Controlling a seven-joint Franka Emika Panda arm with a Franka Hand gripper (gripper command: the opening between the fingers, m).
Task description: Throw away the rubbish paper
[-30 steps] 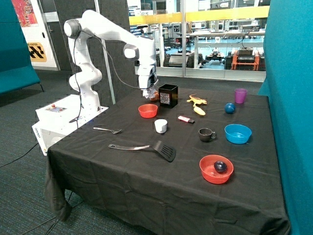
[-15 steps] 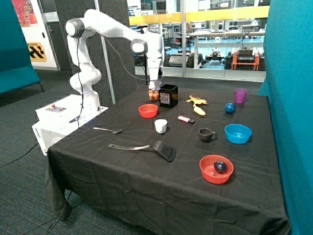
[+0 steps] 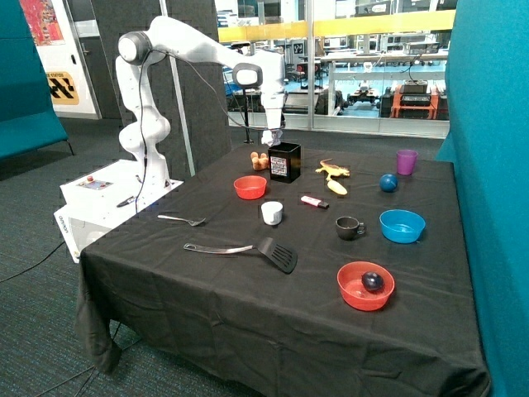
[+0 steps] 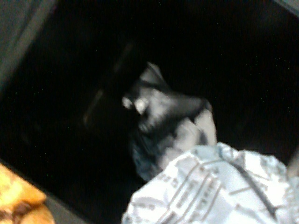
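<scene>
My gripper [image 3: 274,137] hangs just above the open top of the black box [image 3: 284,162] at the back of the table. It is shut on a crumpled white paper ball [image 4: 219,186] with printed lines, which fills the near corner of the wrist view. Below it, inside the box's dark interior [image 4: 70,93], lies a second crumpled paper ball [image 4: 163,121]. In the outside view the held paper shows only as a pale bit at the gripper's tip.
Two orange-brown lumps [image 3: 259,158] sit beside the box, also in the wrist view [image 4: 18,200]. Nearby are a red bowl [image 3: 250,187], white cup [image 3: 272,212], banana [image 3: 335,175], fork [image 3: 182,219] and spatula [image 3: 248,250]. A mug, more bowls, a ball and a purple cup stand farther off.
My gripper has carried the paper nearly level from above the red bowl across to above the black box's top.
</scene>
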